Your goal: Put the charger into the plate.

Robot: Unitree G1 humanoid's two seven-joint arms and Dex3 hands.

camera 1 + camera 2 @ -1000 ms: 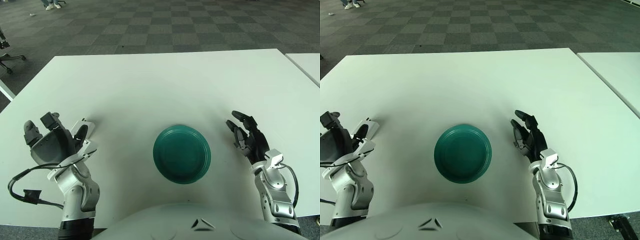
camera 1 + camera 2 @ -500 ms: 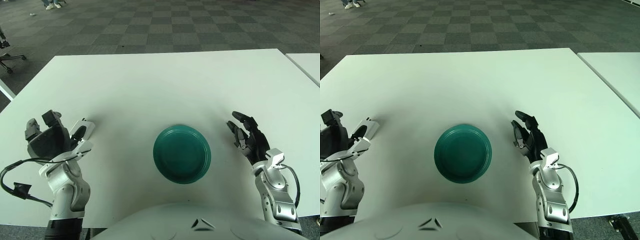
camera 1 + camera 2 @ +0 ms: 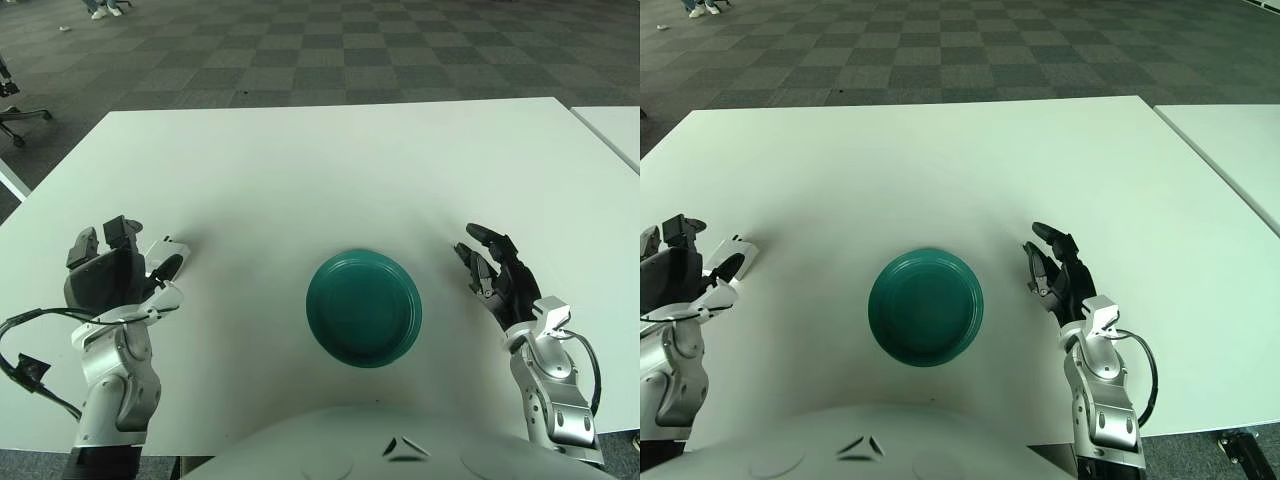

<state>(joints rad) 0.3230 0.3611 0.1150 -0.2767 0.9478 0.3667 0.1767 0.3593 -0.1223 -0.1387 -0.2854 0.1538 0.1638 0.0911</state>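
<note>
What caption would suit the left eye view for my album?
Left robot hand at a white charger, green plate empty, right robot hand open beside it.

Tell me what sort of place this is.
Probably an office or lab floor: grey checkered carpet tiles, plain white tables pushed side by side, and a wheeled chair base at the left edge. A green plate sits before the robot.

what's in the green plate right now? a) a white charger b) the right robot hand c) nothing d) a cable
c: the green plate shows only its bare inside, while the white charger shows at the left robot hand far to the plate's left, and the right robot hand shows open to the plate's right.
</note>
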